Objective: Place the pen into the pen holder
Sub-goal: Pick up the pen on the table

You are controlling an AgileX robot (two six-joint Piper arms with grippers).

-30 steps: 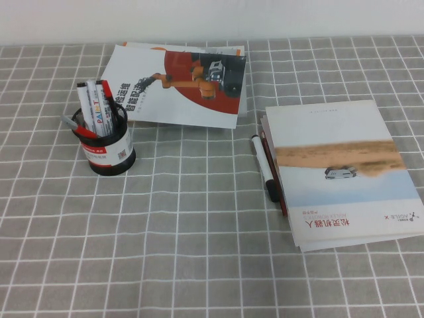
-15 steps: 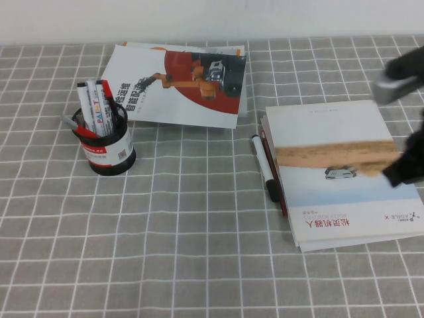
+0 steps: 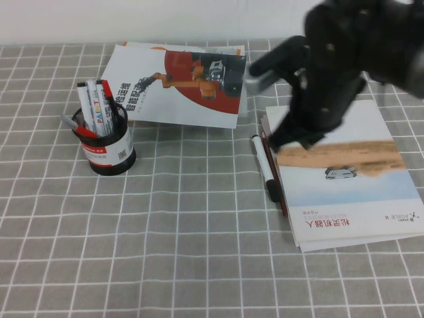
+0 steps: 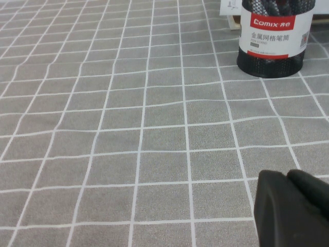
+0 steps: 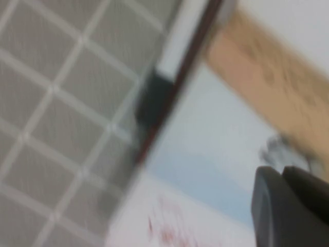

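The pen [image 3: 264, 167], white with black cap and tail, lies on the cloth against the left edge of a book, next to a thin dark red pen [image 3: 273, 173]. It also shows in the right wrist view [image 5: 171, 49]. The pen holder [image 3: 110, 147], a black cup with a red-and-white band, stands at the left with white markers and red pens in it; it also shows in the left wrist view [image 4: 275, 38]. My right gripper [image 3: 296, 134] hangs shut and empty over the book's far-left part, just right of the pen. My left gripper [image 4: 287, 177] is shut and empty, low over the cloth, short of the holder.
A stack of books [image 3: 341, 172] lies at the right. A brochure with a red-orange robot picture [image 3: 179, 83] lies at the back between holder and books. Grey checked cloth [image 3: 192, 232] covers the table.
My right arm has swung in from the right edge, leftward across the book, and now hangs over the book's left part near the pen. The pen and holder have not moved.
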